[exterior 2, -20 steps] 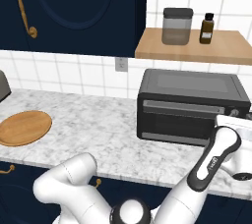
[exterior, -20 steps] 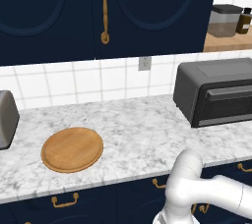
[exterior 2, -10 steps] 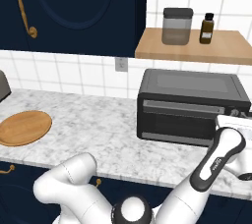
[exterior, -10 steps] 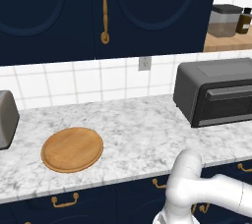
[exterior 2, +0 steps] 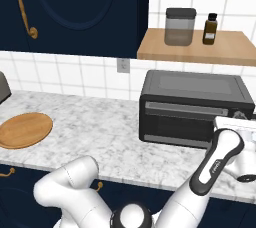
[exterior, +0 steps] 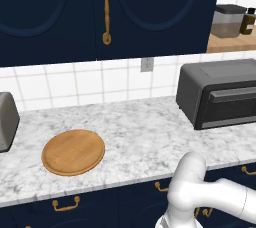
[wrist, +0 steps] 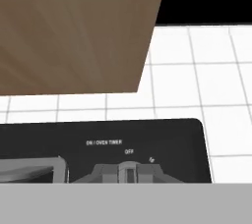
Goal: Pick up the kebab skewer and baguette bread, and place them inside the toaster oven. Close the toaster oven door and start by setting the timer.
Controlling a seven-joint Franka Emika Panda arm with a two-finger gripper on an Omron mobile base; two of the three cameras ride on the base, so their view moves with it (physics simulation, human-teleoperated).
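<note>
Bright, even light fills the kitchen, with soft shadows under the toaster oven and slightly fuzzy, low-resolution edges everywhere, no glare.

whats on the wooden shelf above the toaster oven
On the wooden shelf stand a grey lidded canister and a small dark bottle, above the toaster oven. What the canister holds cannot be made out.

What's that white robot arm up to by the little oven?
The white arm has brought its hand to the right end of the toaster oven, whose toaster oven door is shut. The hand camera looks straight at the timer knob, marked off. A round wooden board lies on the counter to the left.
</note>
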